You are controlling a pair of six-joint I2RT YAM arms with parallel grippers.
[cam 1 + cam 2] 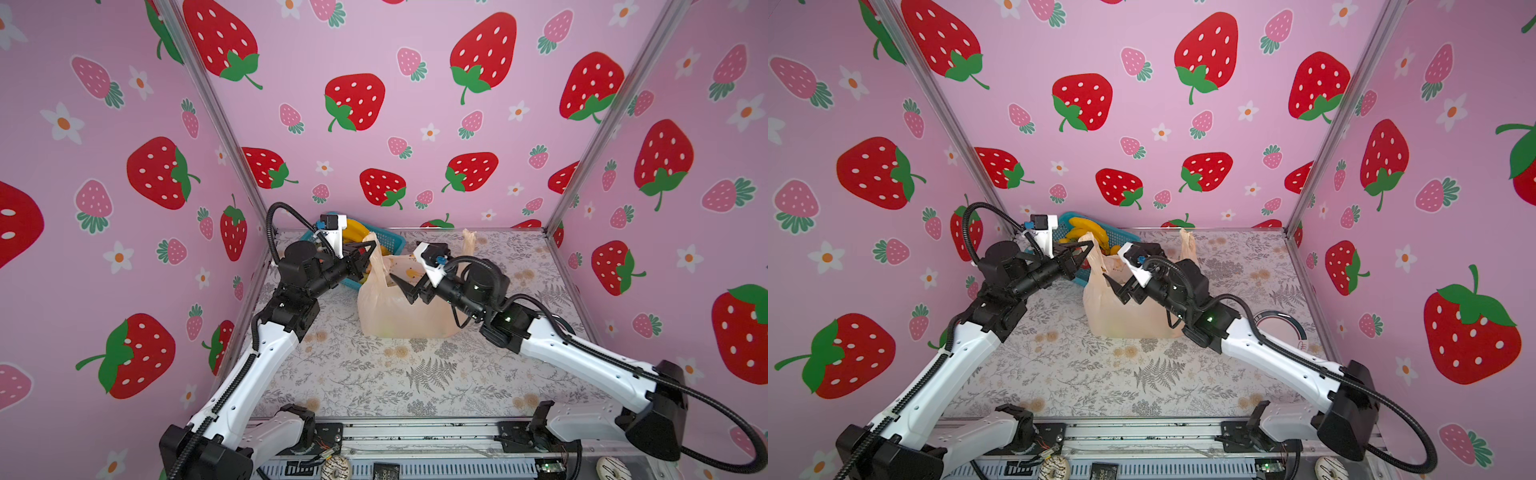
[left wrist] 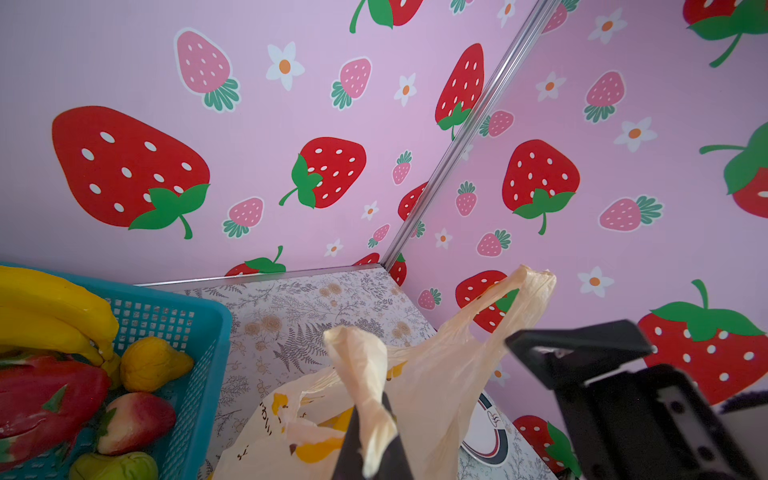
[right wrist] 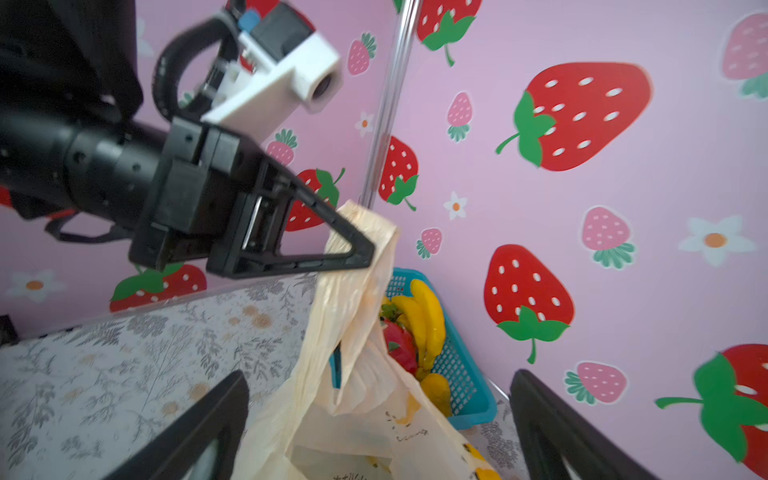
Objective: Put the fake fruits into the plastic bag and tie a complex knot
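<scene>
Plastic bag (image 1: 399, 316), pale translucent peach (upright)

Soft, even light makes everything bright, with faint shadows. The right wrist view is blurry; edges look stretched.

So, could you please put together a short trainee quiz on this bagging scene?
1. True or false: the left hand is shut on a handle of the plastic bag.
2. Fill in: the right hand, near the bag's mouth, has its jaws ____.
3. Where do the bananas lie? A: in the teal basket. B: in the left hand. C: in the right hand.
Key: 1 true; 2 open; 3 A.
</scene>
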